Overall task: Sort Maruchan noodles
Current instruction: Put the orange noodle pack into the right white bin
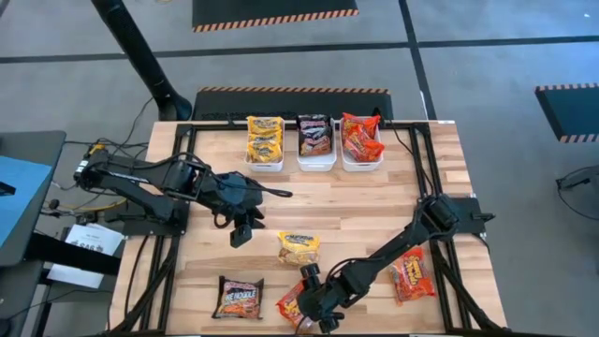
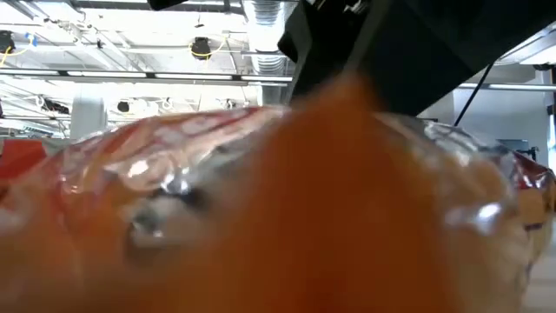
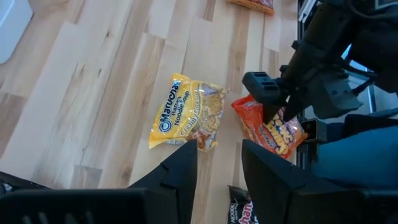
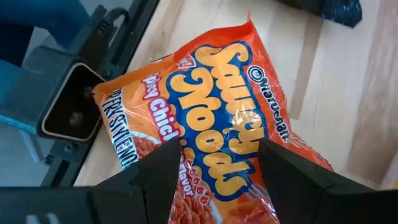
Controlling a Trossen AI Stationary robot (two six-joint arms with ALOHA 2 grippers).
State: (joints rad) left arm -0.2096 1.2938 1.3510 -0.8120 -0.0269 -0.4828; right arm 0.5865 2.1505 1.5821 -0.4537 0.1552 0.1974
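Right wrist view: we are seeing our right fingers [image 4: 214,165] closing, straddling the crinkly orange-red plastic noodle packet [image 4: 217,118]; left fingers [image 3: 217,165] hanging parted.

So the low camera is basically smothered by an orange-red noodle packet [image 2: 347,200] sitting right up against the lens, way out of focus. You can make out the clear crinkly plastic catching glare, with bright highlights on the left part and again toward the right edge. Above it, a dark chunk of robot arm [image 2: 417,43] comes down from the top of the picture, too close and blurry to tell what its jaws are doing. Behind all that there's the room's ceiling: white beams [image 2: 130,78], a big pale duct [image 2: 265,17] and a couple of hanging lights [image 2: 201,45]. Far right, a sliver of another reddish packet [image 2: 534,178] peeks in.
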